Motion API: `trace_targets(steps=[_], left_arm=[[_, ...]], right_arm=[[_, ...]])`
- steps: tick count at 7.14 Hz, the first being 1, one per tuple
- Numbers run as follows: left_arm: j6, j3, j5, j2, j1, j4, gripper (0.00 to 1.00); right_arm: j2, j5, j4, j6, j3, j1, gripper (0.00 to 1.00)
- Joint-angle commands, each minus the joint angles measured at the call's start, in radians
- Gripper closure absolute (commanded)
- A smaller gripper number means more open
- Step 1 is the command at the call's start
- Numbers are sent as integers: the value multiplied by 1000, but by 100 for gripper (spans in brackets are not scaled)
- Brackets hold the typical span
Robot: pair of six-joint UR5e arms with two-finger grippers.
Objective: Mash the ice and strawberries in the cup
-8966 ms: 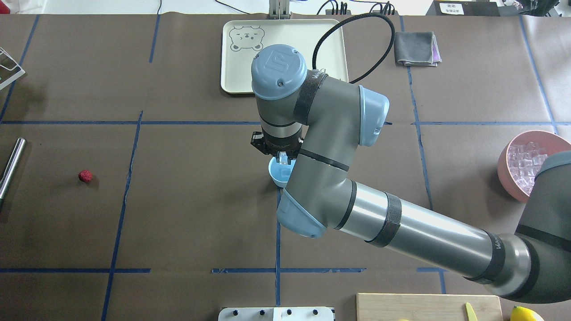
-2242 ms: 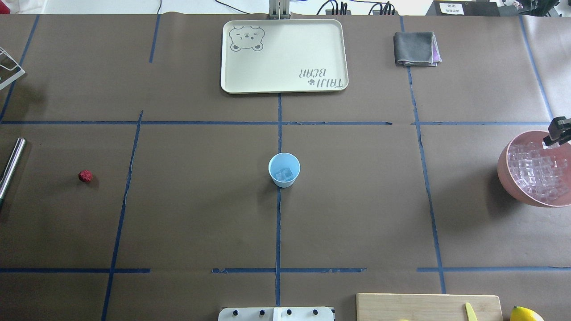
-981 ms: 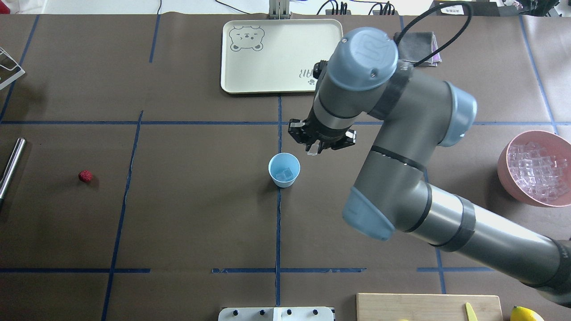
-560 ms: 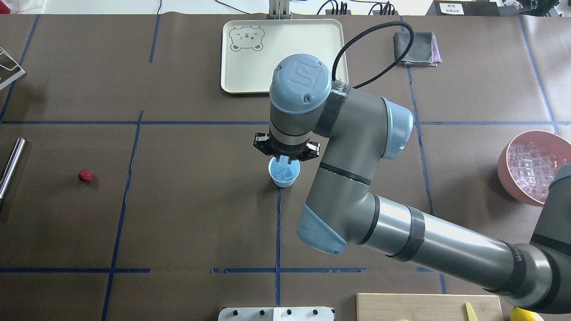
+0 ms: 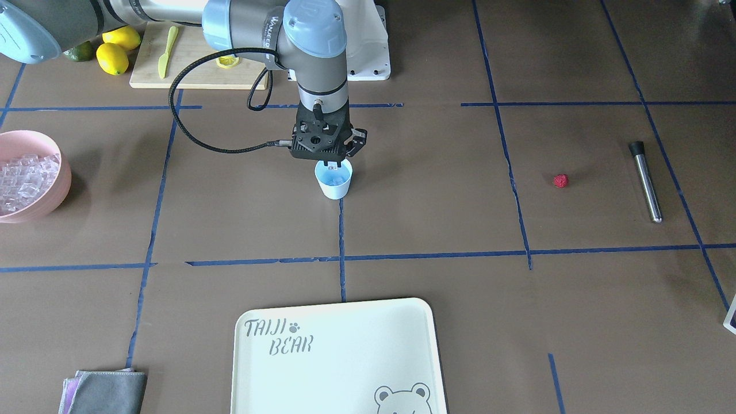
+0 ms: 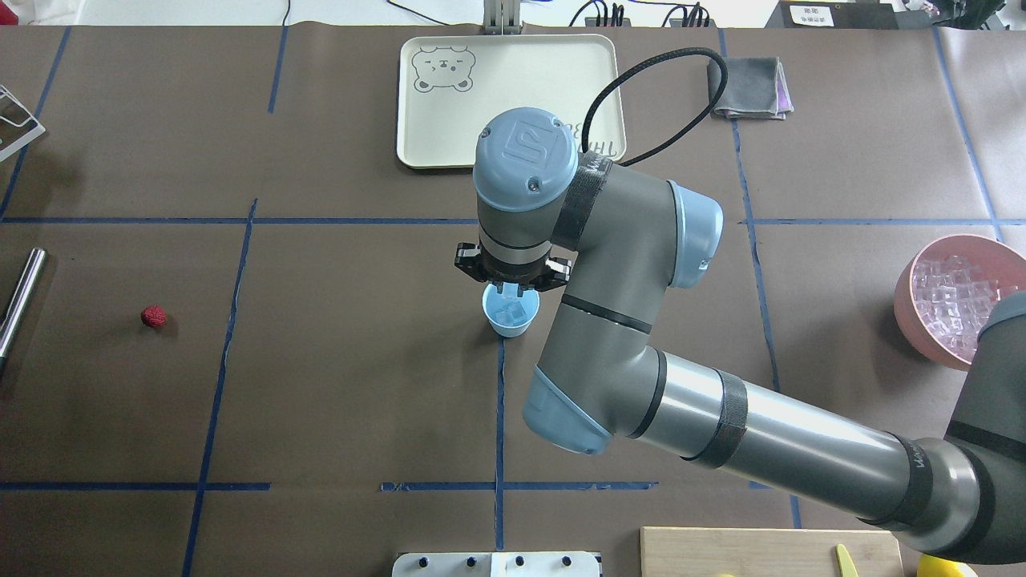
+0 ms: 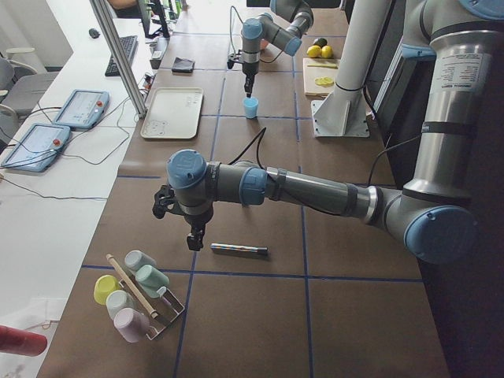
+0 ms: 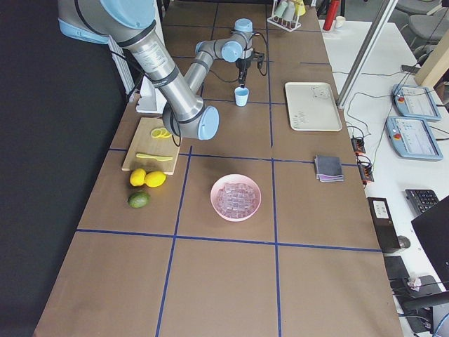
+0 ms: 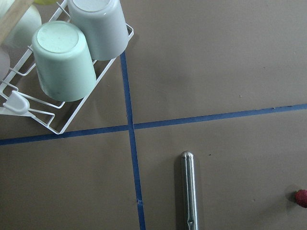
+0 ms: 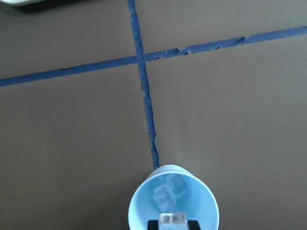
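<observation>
Since a second ago the right claw (image 6: 511,288) has hardly moved. It still hangs straight over the cup (image 5: 334,187), pinching one clear, glassy ice cube (image 10: 172,219) above its mouth, with two more cubes at the bottom as before. Cup smooth, tapered, light blue, upright mid-worktop (image 6: 321,385) on a blue tape line; bumpy red strawberry (image 6: 153,316) unmoved, well off to the robot's left near a polished steel rod (image 9: 188,191). Left claw (image 7: 194,240) is empty but shows only from the side, so cannot tell whether it is open or closed.
</observation>
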Motion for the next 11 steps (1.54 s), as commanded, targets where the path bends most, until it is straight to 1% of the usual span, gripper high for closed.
trace_targets(steps=[1,2,4,5,6,7,11], left_arm=[[0,-1,0,0,0,0,0],[0,-1,0,0,0,0,0],[0,-1,0,0,0,0,0],[0,-1,0,0,0,0,0],[0,-1,0,0,0,0,0],[0,-2,0,0,0,0,0],[-2,-2,0,-2,0,0,0]], right_arm=[[0,0,0,2,-9,0,87],[0,0,0,2,-9,0,78],[0,0,0,4,-10,0,66],[0,1,0,4,-9,0,62],[0,1,0,4,-9,0,48],[0,0,0,2,-9,0,1],[2,0,0,4,-7,0,0]])
